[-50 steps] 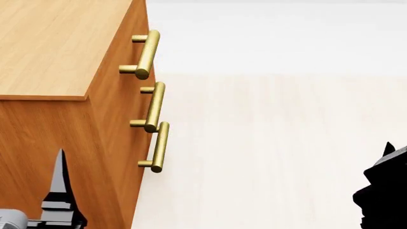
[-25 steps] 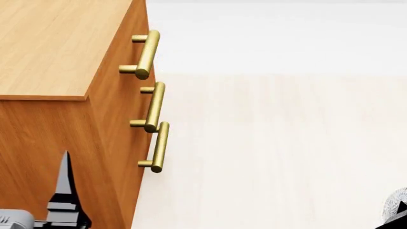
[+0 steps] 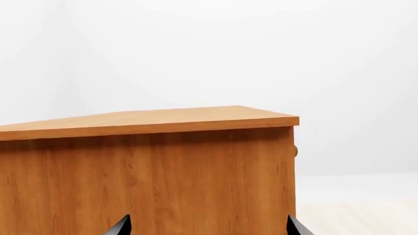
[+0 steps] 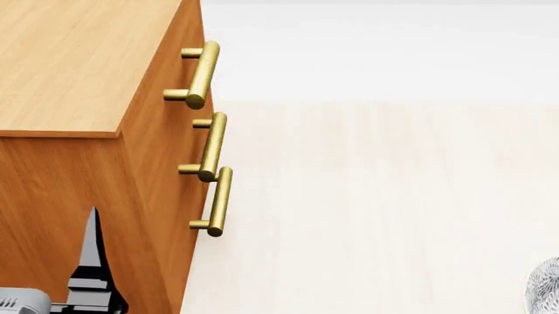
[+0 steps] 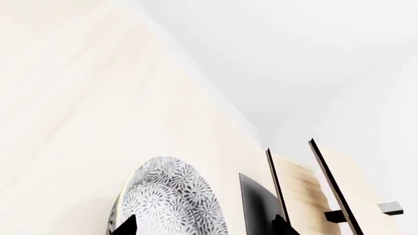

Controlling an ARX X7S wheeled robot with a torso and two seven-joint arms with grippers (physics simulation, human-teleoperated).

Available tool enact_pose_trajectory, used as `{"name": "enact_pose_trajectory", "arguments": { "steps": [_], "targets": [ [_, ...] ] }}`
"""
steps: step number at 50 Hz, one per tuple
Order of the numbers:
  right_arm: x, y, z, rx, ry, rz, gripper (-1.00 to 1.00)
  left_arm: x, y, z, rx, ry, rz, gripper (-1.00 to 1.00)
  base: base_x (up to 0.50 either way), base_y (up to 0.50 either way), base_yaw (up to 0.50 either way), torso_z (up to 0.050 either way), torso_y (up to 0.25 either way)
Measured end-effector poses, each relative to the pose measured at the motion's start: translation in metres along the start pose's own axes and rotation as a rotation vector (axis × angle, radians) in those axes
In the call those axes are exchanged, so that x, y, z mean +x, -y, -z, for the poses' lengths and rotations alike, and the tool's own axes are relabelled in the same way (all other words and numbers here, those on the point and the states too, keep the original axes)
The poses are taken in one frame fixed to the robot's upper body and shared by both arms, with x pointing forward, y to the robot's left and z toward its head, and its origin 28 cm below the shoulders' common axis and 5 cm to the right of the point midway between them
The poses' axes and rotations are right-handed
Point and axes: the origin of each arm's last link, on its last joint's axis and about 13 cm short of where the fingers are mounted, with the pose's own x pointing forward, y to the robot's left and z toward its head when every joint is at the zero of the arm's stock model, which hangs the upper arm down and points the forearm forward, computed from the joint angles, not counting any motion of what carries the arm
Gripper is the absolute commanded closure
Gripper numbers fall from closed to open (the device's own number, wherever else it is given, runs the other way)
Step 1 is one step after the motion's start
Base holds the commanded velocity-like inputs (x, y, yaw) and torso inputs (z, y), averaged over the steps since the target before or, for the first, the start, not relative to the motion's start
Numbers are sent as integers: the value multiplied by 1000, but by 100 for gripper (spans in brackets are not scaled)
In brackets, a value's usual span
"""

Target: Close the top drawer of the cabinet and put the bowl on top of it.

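At about nine to eleven o'clock in your head view stands the cabinet (image 4: 70, 72), warm-brown wood with a flat, bare top. Its front face runs down the view's middle-left. The top drawer (image 4: 179, 72) looks flush with the two below, since the three brass handles line up, so closing seems done or nearly so.

At seven o'clock your left hand (image 4: 90, 261) shows only one dark fingertip, close beside the cabinet's side wall. In the left wrist view its two tips (image 3: 121, 226) sit well apart, so it is spread and holds nothing.

At five o'clock, cut off by the corner, is the bowl (image 4: 546, 288) on the pale worktop (image 4: 376, 196). The right wrist view shows it near your right hand (image 5: 202, 226), whose tips are spread and appear to straddle it. I cannot tell whether they touch it.

The bowl looks like stiff glazed ceramic: likely weighty, slippery and breakable. Pinching the rim wall, one finger inside and one outside, seems safest.

Open worktop lies between bowl and cabinet. Lift clear of the cabinet's top edge. A pale slatted rack (image 5: 326, 196) stands just beyond the bowl.
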Motion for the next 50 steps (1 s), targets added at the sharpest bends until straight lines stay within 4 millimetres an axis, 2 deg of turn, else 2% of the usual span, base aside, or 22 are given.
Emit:
{"name": "enact_pose_trajectory", "arguments": {
  "steps": [25,50],
  "targets": [
    [0,-10,27,5,-41,-59,-100,0,1,1,1,-2,2,-100,0,0,0,0,0],
    [10,-21,35,5,-54,-104,-100,1,1,2,0,-4,-1,-100,0,0,0,0,0]
  ]
}}
